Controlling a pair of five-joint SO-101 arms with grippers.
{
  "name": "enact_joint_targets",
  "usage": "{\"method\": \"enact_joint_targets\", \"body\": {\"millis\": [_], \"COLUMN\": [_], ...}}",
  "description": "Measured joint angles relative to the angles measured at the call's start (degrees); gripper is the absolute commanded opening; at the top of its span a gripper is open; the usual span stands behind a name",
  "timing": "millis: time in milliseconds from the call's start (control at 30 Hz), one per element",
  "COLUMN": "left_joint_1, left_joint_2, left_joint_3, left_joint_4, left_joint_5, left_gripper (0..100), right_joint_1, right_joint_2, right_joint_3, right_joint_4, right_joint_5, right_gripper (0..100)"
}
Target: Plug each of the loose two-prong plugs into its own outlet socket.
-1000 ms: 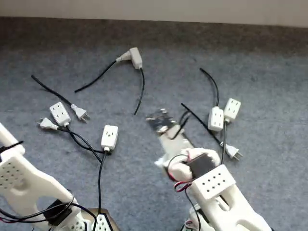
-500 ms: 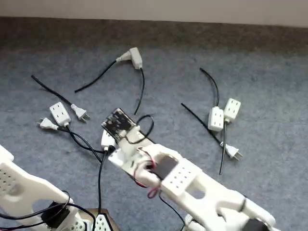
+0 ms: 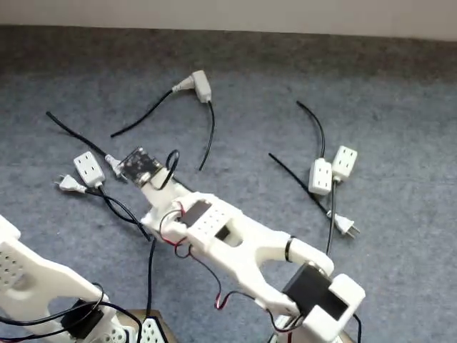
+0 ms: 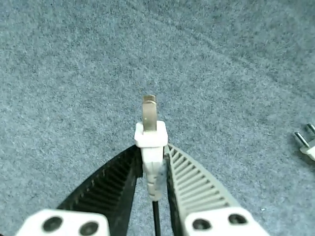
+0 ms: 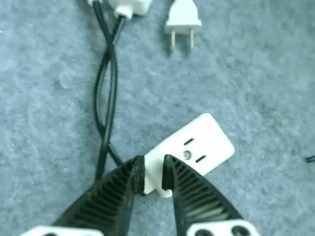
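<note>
- High view: your right arm (image 3: 214, 229) lies stretched across the grey, carpet-like tabletop (image 3: 400, 107) to the far-left cluster. There a flat socket (image 3: 89, 168) and a small loose plug (image 3: 71, 184) lie near each other among thin black cords (image 3: 121, 207). Another stray plug (image 3: 345, 226) lies well apart on the other side, and your left arm (image 3: 28, 275) sits at the near edge
- Left wrist view: your left gripper (image 4: 151, 152) is closed snugly on the white body of the held plug (image 4: 150, 135). Its metal prongs are seen edge-on, pointing away over the tabletop, and its cord runs back between the ribbed fingers. The plug looks light, rigid and smooth, so I judge it may twist under pressure; grip the flat sides behind the flange, as you do now
- Right wrist view: your right gripper (image 5: 153, 164) is partly open at the short end of the socket (image 5: 192, 150), a white rectangular block with its slots facing up. I cannot tell whether it rests on the tabletop. It should be light and hard, likely to slide on the nap, with a springy cord tugging at it, so brace that end firmly. A spare plug (image 5: 182, 19) lies beyond it
</note>
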Motion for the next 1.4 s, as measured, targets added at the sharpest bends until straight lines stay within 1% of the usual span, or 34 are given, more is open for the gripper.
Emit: {"method": "enact_joint_targets", "body": {"millis": [100, 267, 467, 567, 700, 767, 900, 1000, 1067, 1133, 1267, 1400], "left_joint_1": [0.0, 0.0, 0.0, 0.0, 0.0, 0.0, 0.0, 0.0, 0.0, 0.0, 0.0, 0.0], "left_joint_2": [0.0, 0.0, 0.0, 0.0, 0.0, 0.0, 0.0, 0.0, 0.0, 0.7, 2.7, 3.1], "left_joint_3": [0.0, 0.0, 0.0, 0.0, 0.0, 0.0, 0.0, 0.0, 0.0, 0.0, 0.0, 0.0], "left_joint_4": [0.0, 0.0, 0.0, 0.0, 0.0, 0.0, 0.0, 0.0, 0.0, 0.0, 0.0, 0.0], "left_joint_5": [0.0, 0.0, 0.0, 0.0, 0.4, 0.4, 0.4, 0.4, 0.4, 0.4, 0.4, 0.4], "left_gripper": [1, 1, 1, 1, 1, 1, 1, 1, 1, 1, 1, 1], "right_joint_1": [4.1, 10.9, 16.7, 17.7, 17.1, 14.9, 6.8, -0.3, -3.2, -3.7, -2.1, 3.1], "right_joint_2": [0.2, 0.5, 0.4, 0.4, -4.0, -8.3, -14.4, -13.8, -11.1, -6.6, 2.5, 3.1], "right_joint_3": [-0.8, -0.7, -1.0, -2.0, -5.6, -7.4, -9.3, -9.3, -9.3, -9.3, -9.4, -9.7], "right_joint_4": [3.0, 11.3, 17.1, 19.7, 23.7, 24.5, 24.6, 24.4, 22.3, 19.7, 17.1, 17.5], "right_joint_5": [0.0, 0.0, 0.0, 0.0, 0.0, 0.0, 0.0, 0.0, 0.0, 0.0, 0.0, 0.1], "right_gripper": [8.4, 8.4, 8.4, 8.4, 8.4, 8.4, 8.4, 8.4, 8.4, 8.4, 8.4, 8.4]}}
